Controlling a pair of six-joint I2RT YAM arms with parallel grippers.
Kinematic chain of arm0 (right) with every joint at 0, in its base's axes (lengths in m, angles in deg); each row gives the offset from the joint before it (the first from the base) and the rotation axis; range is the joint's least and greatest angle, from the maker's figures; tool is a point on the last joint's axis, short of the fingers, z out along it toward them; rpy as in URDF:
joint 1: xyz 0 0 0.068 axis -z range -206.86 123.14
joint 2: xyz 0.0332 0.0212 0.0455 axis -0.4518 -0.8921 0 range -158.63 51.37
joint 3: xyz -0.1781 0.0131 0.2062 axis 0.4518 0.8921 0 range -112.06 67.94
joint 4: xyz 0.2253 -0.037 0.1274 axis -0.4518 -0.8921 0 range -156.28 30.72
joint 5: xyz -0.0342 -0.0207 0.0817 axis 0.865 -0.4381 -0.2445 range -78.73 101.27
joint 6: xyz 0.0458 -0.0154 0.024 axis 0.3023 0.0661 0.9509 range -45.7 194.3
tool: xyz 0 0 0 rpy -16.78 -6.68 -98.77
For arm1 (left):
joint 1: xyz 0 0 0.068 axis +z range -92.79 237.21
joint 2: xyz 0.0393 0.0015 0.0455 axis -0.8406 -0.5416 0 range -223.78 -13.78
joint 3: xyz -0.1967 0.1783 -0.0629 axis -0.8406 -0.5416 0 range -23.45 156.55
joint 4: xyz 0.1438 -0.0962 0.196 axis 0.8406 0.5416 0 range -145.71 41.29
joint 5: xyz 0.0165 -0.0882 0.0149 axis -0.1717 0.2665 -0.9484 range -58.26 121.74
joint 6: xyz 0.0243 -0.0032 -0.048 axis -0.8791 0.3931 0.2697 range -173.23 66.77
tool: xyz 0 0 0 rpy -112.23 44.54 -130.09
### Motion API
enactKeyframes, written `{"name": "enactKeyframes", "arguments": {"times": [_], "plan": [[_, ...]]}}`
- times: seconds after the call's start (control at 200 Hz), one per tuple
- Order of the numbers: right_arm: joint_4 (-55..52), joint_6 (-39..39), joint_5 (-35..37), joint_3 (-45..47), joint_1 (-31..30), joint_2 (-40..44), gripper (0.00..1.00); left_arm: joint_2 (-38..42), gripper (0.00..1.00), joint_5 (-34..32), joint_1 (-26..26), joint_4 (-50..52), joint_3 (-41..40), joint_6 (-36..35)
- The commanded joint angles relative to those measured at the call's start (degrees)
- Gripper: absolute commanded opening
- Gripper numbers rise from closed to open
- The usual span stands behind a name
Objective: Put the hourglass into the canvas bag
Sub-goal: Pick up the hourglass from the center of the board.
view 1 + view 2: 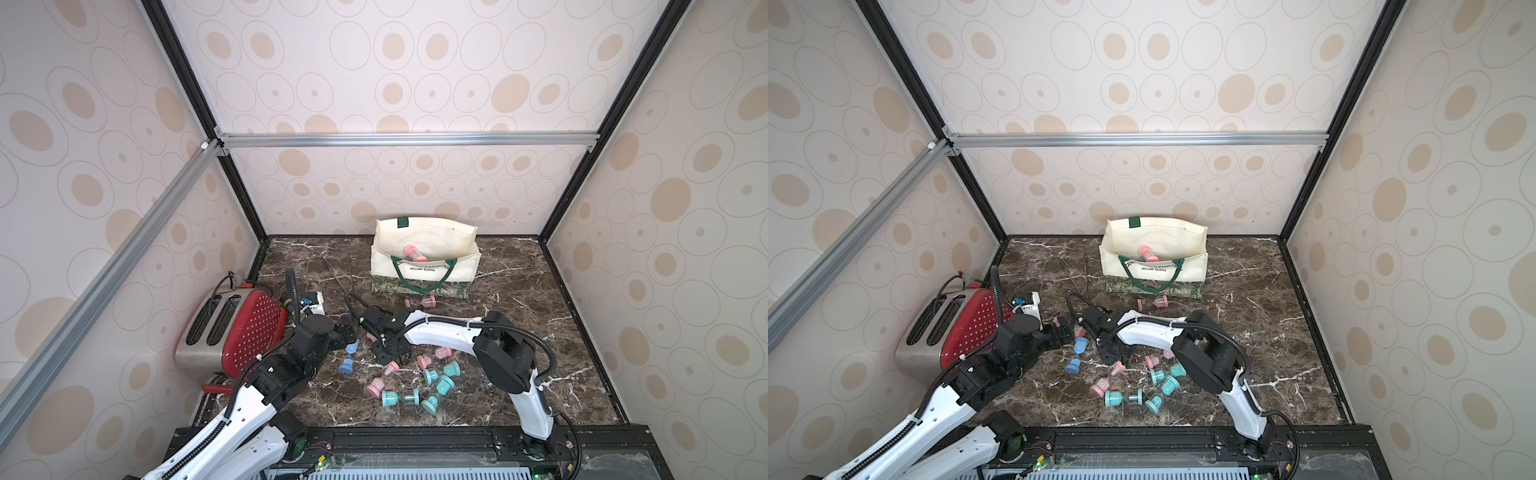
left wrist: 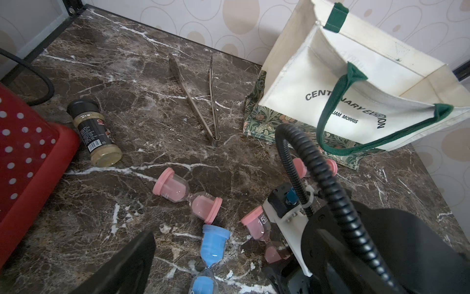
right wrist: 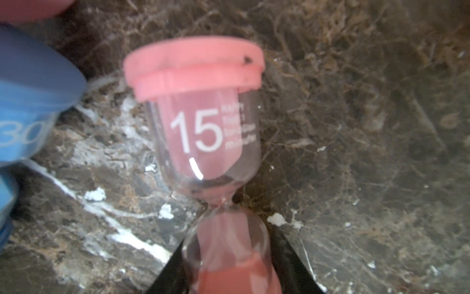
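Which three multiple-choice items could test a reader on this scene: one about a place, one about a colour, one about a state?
1. Where does the canvas bag stand?
A. near the front rail
B. at the back, near the back wall
C. hanging from an arm

2. What colour is the hourglass inside the bag?
A. blue
B. teal
C. pink

3. What does the right end effector do?
A. it hangs open above the bag
B. its fingers close on the pink hourglass marked 15
C. it is out of view

Key:
1 B: both top views show the bag by the wall.
2 C: a pink cap shows in its open mouth.
3 B: the right wrist view shows black fingers at both sides of the lower bulb.
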Motion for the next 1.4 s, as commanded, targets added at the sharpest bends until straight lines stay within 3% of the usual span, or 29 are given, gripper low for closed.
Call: {"name": "enactKeyframes", "arguments": {"times": [0.0,0.25,0.865,1.396], "plan": [[-0.19,-1.03,-0.38,0.86,0.1,1.52,0.42,0.34,0.97,0.13,0.04,-0.99,1.18,0.69],[0.59,-2.56,-0.34,1.31,0.53,3.31,0.33,0.38,0.97,0.87,0.13,-1.51,1.57,0.6],[-1.55,-5.26,0.87,2.21,4.52,16.41,0.27,-0.96,0.98,2.12,0.08,-3.07,5.52,-2.31],[-6.63,-13.95,3.15,-9.88,18.82,24.0,0.24,-12.28,0.97,10.42,0.18,-10.56,14.22,-8.6]]}}
